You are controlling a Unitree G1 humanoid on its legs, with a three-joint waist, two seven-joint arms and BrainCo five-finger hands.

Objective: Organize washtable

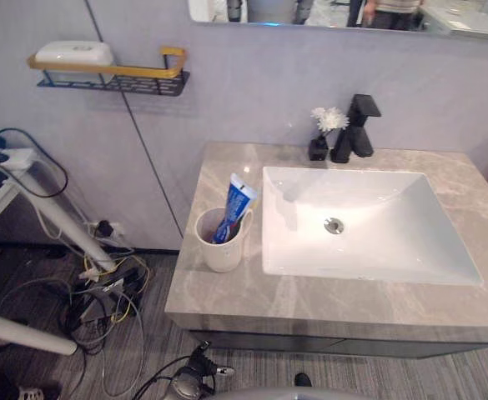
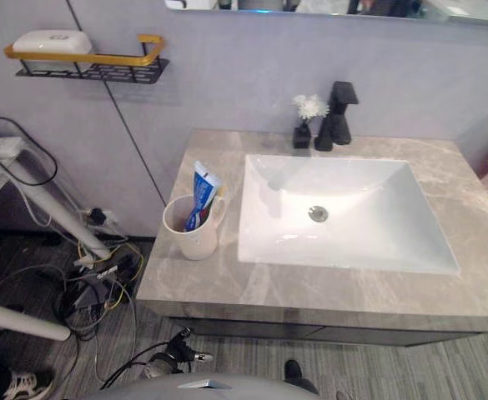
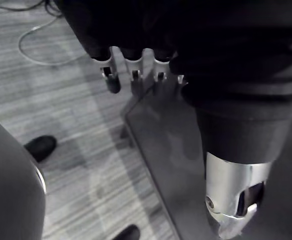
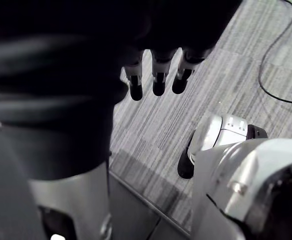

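A white mug [image 1: 222,247] stands on the grey marble counter [image 1: 310,298], left of the sink. A blue toothpaste tube [image 1: 235,208] leans upright inside it. The white rectangular sink [image 1: 385,246] takes up the counter's middle. Behind it stand a black faucet [image 1: 357,127] and a small black vase with a white flower [image 1: 322,133]. My left hand [image 3: 134,75] hangs low over the floor beside the cabinet, fingers relaxed and holding nothing. My right hand [image 4: 158,75] also hangs over the floor, fingers straight and bare.
A black and gold wall shelf [image 1: 114,77] at upper left carries a white soap box [image 1: 73,53]. White stand legs [image 1: 56,218] and a tangle of cables [image 1: 102,292] lie on the floor left of the cabinet. A person's sneaker [image 2: 25,385] shows at lower left.
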